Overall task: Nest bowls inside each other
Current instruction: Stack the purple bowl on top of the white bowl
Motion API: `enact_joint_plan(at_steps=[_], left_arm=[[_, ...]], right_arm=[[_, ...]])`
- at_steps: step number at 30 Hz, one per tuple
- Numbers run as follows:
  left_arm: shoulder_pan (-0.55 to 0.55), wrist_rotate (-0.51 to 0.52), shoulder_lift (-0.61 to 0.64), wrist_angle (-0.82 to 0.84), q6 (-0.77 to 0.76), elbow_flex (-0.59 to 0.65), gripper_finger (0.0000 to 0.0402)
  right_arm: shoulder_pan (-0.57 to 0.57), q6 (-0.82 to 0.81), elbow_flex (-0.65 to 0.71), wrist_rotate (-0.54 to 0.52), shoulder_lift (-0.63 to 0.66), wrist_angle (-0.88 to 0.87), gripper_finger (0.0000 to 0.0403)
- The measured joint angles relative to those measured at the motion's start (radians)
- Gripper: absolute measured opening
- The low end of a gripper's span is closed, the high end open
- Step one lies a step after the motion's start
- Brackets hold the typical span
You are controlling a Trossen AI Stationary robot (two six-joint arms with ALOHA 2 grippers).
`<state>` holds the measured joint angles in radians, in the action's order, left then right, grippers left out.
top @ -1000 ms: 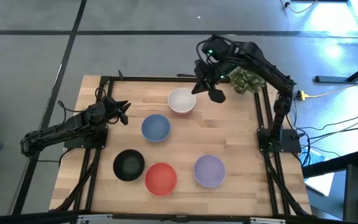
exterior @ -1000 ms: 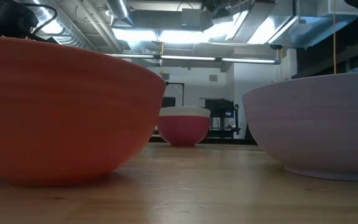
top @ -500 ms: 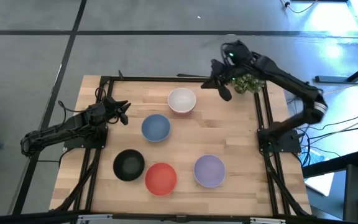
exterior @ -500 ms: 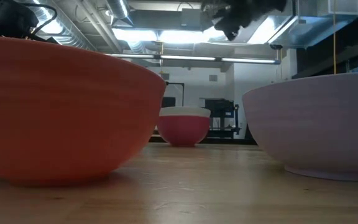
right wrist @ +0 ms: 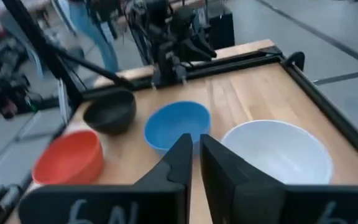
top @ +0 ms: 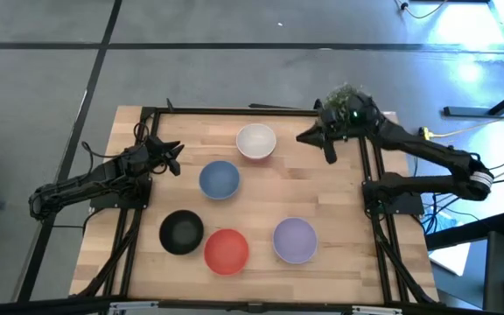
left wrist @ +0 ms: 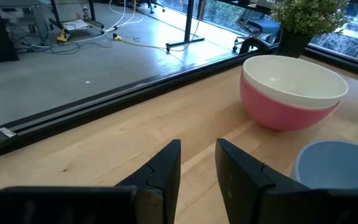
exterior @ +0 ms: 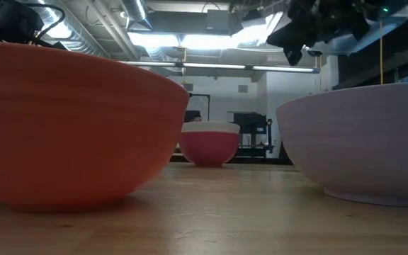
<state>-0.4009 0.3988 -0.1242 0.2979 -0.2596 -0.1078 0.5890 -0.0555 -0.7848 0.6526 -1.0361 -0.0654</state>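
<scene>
A white bowl (top: pixel 255 140) sits nested in a crimson-pink bowl (left wrist: pixel 278 113) at the table's far middle. A blue bowl (top: pixel 220 178) stands near it. Black (top: pixel 182 232), red-orange (top: pixel 227 250) and lavender (top: pixel 295 240) bowls stand in a row toward the near edge. My right gripper (top: pixel 317 144) hovers right of the white bowl, shut and empty. It also shows in its wrist view (right wrist: pixel 196 152). My left gripper (top: pixel 173 158) waits open at the table's left, beside the blue bowl.
A green potted plant (top: pixel 348 94) stands at the far right corner, just behind my right arm. Black frame rails (top: pixel 367 166) run along the table's sides. Bare wood lies between the blue bowl and the right rail.
My right gripper has drawn away from the white bowl toward the table's right edge and a little toward the near edge, and its arm has folded back. The bowls and my left arm have kept still.
</scene>
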Motion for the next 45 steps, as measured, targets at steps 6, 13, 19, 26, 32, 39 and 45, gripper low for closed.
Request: enact_joint_plan(at_steps=[6,13,19,26,32,39,45], left_arm=[[0.000,0.000,0.000,0.000,0.000,0.000,0.0095],[0.000,0.000,0.000,0.000,0.000,0.000,0.0095],[0.000,0.000,0.000,0.000,0.000,0.000,0.0095],[0.000,0.000,0.000,0.000,0.000,0.000,0.0095],[0.000,0.000,0.000,0.000,0.001,0.000,0.0095],[0.000,0.000,0.000,0.000,0.001,0.000,0.0095],[0.000,0.000,0.000,0.000,0.001,0.000,0.0095]], right_arm=[[-0.125,-0.178,0.145,-0.141,0.059,0.187,0.0035],[-0.282,-0.277,0.191,-0.273,0.050,0.199,0.0035],[-0.373,-0.334,0.199,-0.283,0.051,0.117,0.0035],[-0.462,-0.354,0.200,-0.313,0.051,-0.035,0.0035],[-0.520,-0.383,0.200,-0.284,0.051,-0.117,0.0035],[-0.529,-0.383,0.200,-0.252,0.051,-0.116,0.0069],[-0.527,-0.355,0.200,-0.293,0.051,-0.158,0.0129]])
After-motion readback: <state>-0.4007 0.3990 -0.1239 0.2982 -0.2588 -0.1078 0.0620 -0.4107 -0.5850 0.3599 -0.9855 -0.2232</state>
